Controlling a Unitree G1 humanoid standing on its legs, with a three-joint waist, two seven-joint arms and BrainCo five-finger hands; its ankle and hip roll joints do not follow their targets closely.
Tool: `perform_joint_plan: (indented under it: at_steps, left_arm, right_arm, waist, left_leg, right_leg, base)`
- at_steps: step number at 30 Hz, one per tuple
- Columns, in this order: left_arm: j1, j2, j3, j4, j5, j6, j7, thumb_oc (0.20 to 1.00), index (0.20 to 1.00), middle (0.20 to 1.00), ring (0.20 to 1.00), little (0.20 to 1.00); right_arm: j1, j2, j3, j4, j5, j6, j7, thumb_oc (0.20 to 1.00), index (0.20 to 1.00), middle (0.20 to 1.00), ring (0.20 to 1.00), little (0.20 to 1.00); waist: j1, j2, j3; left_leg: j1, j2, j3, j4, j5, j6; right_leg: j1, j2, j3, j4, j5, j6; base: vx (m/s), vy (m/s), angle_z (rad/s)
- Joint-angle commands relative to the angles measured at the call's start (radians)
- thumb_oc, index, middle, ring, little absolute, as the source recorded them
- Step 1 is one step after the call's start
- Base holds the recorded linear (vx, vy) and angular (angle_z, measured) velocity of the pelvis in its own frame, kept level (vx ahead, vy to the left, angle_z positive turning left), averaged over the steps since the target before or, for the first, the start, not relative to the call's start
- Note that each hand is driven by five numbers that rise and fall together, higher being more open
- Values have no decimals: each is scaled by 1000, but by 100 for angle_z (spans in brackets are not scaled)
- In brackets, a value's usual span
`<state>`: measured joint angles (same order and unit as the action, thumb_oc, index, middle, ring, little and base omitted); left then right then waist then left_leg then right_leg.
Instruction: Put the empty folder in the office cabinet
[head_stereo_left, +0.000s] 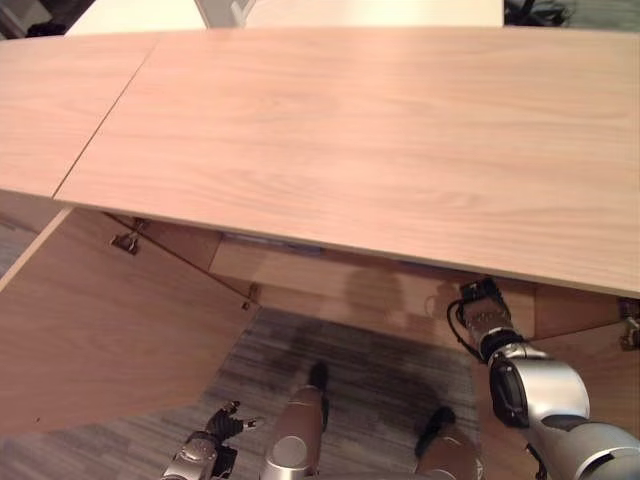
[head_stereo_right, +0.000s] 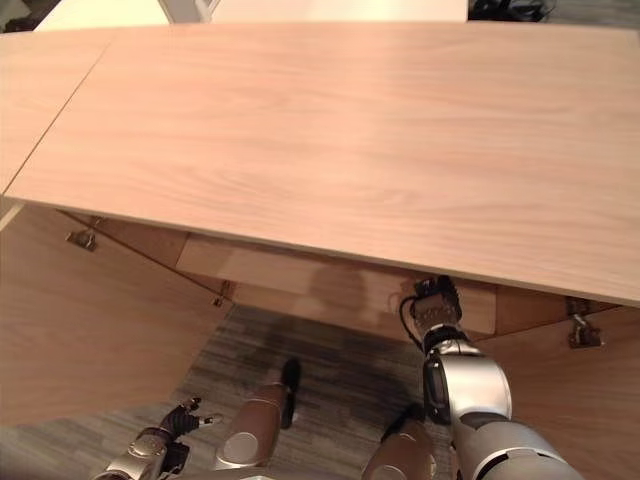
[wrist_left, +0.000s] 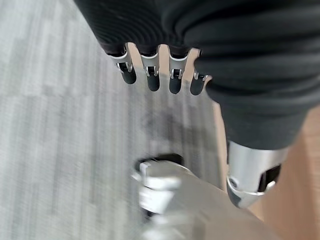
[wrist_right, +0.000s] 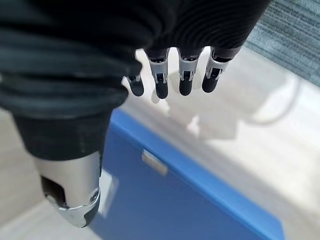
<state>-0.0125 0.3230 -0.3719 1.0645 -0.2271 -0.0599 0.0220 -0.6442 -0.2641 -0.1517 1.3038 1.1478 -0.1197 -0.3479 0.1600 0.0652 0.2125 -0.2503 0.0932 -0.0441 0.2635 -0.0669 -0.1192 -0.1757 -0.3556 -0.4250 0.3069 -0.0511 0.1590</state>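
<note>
Right wrist view: right hand (wrist_right: 75, 125), fingers relaxed, above blue folder (wrist_right: 165, 200) on cabinet shelf (wrist_right: 250, 150).

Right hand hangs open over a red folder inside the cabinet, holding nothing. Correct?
Not quite: the folder is blue, not red, as the right wrist view shows. The rest holds: the right hand hangs over it with straight fingers, holding nothing.

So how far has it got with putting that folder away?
Nearly done, it seems. The blue folder lies on a pale shelf beneath the open right hand, apparently inside the wooden cabinet, whose doors stand open. The left hand hangs open, holding nothing. Withdrawing remains.
</note>
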Motion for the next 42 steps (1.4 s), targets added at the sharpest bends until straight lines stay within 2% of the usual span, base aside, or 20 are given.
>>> perform_joint_plan:
  at_steps: [1,3,7,9,13,14,15,17,18,19,20,23,26,28,30,32,33,37,39,42]
  left_arm:
    - [0,24,51,57,18,-11,-8,1000,1000,1000,1000,1000]
    - [9,20,64,57,22,-11,-8,1000,1000,1000,1000,1000]
    - [46,4,124,64,22,-4,-11,1000,1000,1000,1000,1000]
    - [48,7,149,71,64,-5,-19,1000,1000,1000,1000,1000]
    - [59,16,198,78,71,-10,-21,1000,1000,1000,1000,1000]
    - [68,22,238,78,45,-13,-21,1000,1000,1000,1000,1000]
    - [82,25,259,35,18,-24,-21,1000,1000,1000,1000,1000]
    - [81,21,270,32,10,-26,-21,1000,1000,1000,1000,1000]
    - [82,21,269,32,10,-27,-21,1000,1000,1000,1000,1000]
    - [78,11,278,47,5,-27,-26,1000,1000,1000,1000,1000]
    - [73,4,277,54,12,-29,-24,1000,1000,1000,1000,1000]
    - [60,-12,276,62,15,-35,-22,1000,1000,1000,1000,1000]
    - [50,-18,283,68,14,-39,-26,1000,1000,1000,1000,1000]
    - [55,-22,295,66,25,-39,-40,1000,1000,1000,1000,1000]
    - [58,-26,296,64,29,-38,-47,1000,1000,1000,1000,1000]
    - [58,-27,298,64,35,-37,-51,1000,1000,1000,1000,1000]
    - [57,-31,291,65,62,-36,-60,1000,1000,1000,1000,1000]
    - [51,-39,284,75,90,-33,-73,1000,1000,1000,1000,1000]
    - [32,-43,274,74,99,-32,-77,1000,1000,1000,1000,1000]
    - [29,-46,266,62,101,-30,-82,1000,1000,1000,1000,1000]
  right_arm:
    - [41,53,13,-98,-77,-21,74,1000,1000,1000,1000,1000]
    - [81,71,27,-133,-91,-20,85,1000,1000,1000,1000,1000]
    - [235,129,96,-358,-174,-29,109,1000,1000,1000,1000,1000]
    - [370,122,131,-560,-251,-35,148,1000,1000,1000,1000,1000]
    - [451,91,163,-644,-359,-29,187,1000,1000,1000,1000,1000]
    - [508,76,175,-696,-438,-25,207,1000,1000,1000,1000,1000]
    - [549,53,192,-727,-509,-16,225,1000,1000,1000,1000,1000]
    - [564,32,208,-743,-558,-16,236,1000,1000,1000,1000,1000]
    - [565,32,208,-743,-558,-16,235,1000,1000,1000,1000,1000]
    - [587,1,222,-750,-621,-16,241,1000,1000,1000,1000,1000]
    - [586,-33,225,-758,-667,-16,240,1000,1000,1000,1000,1000]
    - [594,-74,240,-790,-700,-18,265,1000,1000,1000,1000,1000]
    - [597,-102,254,-778,-724,-14,280,1000,1000,1000,1000,1000]
    - [624,-123,257,-782,-744,-10,302,1000,1000,1000,1000,1000]
    - [641,-124,252,-763,-756,-7,299,1000,1000,1000,1000,1000]
    - [652,-127,251,-764,-770,-4,300,1000,1000,1000,1000,1000]
    - [671,-138,247,-753,-805,2,307,1000,1000,1000,1000,1000]
    - [677,-144,251,-736,-831,9,318,1000,1000,1000,1000,1000]
    - [665,-143,262,-719,-832,11,319,1000,1000,1000,1000,1000]
    - [662,-145,265,-716,-833,13,321,1000,1000,1000,1000,1000]
  waist:
    - [-9,-39,-32]
    - [-15,-48,-44]
    - [-42,-64,-61]
    - [-78,-69,-55]
    - [-81,-57,-69]
    - [-64,-64,-85]
    - [-33,-77,-92]
    - [-16,-80,-95]
    - [-17,-79,-95]
    - [-14,-70,-88]
    - [-20,-39,-75]
    - [-39,-8,-48]
    - [-61,-5,-30]
    - [-105,-12,-36]
    - [-130,-10,-48]
    - [-143,-8,-58]
    - [-174,-3,-71]
    - [-198,-1,-77]
    - [-216,-11,-85]
    - [-213,-17,-87]
  left_leg:
    - [127,9,22,-226,51,5]
    - [158,8,34,-246,49,9]
    - [227,15,83,-250,39,19]
    - [229,20,91,-221,41,26]
    - [209,22,115,-205,60,45]
    - [185,21,126,-199,84,48]
    - [141,23,136,-177,105,39]
    - [104,38,135,-163,134,20]
    - [104,39,134,-162,134,19]
    - [77,67,124,-163,184,-11]
    - [54,92,106,-199,271,-54]
    - [46,105,106,-266,327,-88]
    - [58,107,113,-243,298,-76]
    - [128,118,177,-162,226,-50]
    - [205,115,201,-140,169,-48]
    - [237,118,208,-134,147,-46]
    - [320,135,229,-137,113,-50]
    - [382,159,241,-138,107,-62]
    - [408,193,308,-147,119,-72]
    - [399,197,355,-171,96,-71]
  right_leg:
    - [86,5,19,-46,50,89]
    - [103,11,23,-64,52,91]
    - [115,18,54,-58,91,103]
    - [121,65,153,0,52,103]
    - [152,117,189,80,0,97]
    - [194,160,201,78,-24,89]
    - [258,178,195,-8,-91,58]
    - [301,194,199,-107,-136,25]
    - [304,196,198,-112,-134,24]
    - [324,217,203,-168,-154,0]
    - [337,239,198,-205,-157,-14]
    - [328,238,186,-232,-141,-20]
    - [303,223,177,-225,-124,-28]
    - [264,195,148,-227,-82,-33]
    - [241,182,131,-233,-61,-36]
    - [228,177,117,-237,-48,-37]
    - [194,159,79,-225,-24,-35]
    - [159,131,34,-215,14,-28]
    - [131,94,-20,-219,51,-10]
    - [131,73,-46,-218,71,2]
  base:
    - [125,166,-40]
    - [61,84,-34]
    - [-47,74,-45]
    - [-175,65,-45]
    - [-201,23,-19]
    - [-424,-174,-26]
    - [-435,-233,-12]
    - [-237,-192,-16]
    - [-203,-234,-21]
    - [-284,-240,-16]
    - [-370,-260,12]
    - [-310,-73,12]
    - [-226,-15,3]
    - [-384,-25,30]
    - [-247,-7,48]
    - [-208,26,60]
    - [-265,52,65]
    - [-214,118,77]
    - [-233,167,60]
    - [-116,128,62]
